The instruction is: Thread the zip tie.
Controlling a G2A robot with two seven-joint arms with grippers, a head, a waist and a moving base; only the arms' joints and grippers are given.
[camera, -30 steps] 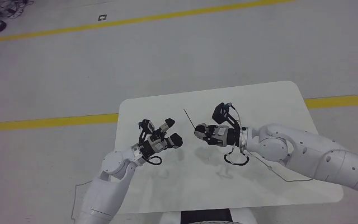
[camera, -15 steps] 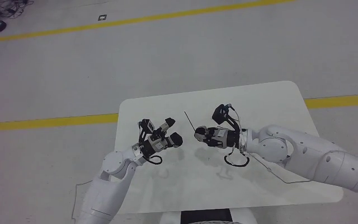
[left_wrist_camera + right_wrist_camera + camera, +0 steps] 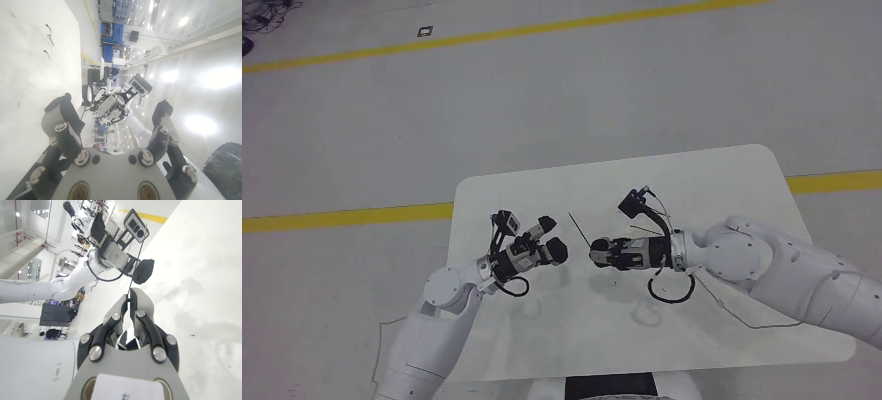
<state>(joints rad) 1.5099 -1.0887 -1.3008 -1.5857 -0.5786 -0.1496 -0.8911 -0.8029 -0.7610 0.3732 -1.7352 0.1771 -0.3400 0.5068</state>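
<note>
The white counter (image 3: 722,180) is the biggest thing here; my two arms reach over it, and my claws face each other above its middle. My left claw (image 3: 113,103) is spread wide and has nothing in it; its two dark fingers stand far apart. My right claw (image 3: 129,296) is pinched almost closed on one end of the zip tie (image 3: 139,255); the tie is up in the air, off the counter, and its loose tip is near my left claw.

I think the zip tie is very light; I think it bends easily and springs back, so the loose tip may shake when I move. It looks smooth, so I think it could slip or twist if I pinch it softly. I think the best spot for my left claw is close to the loose tip; a grab in the middle might make it bow.

The zip tie looks like a thin black strip, long and straight, like a dark line; I cannot tell which end has the little lock, because it is too small to see.
</note>
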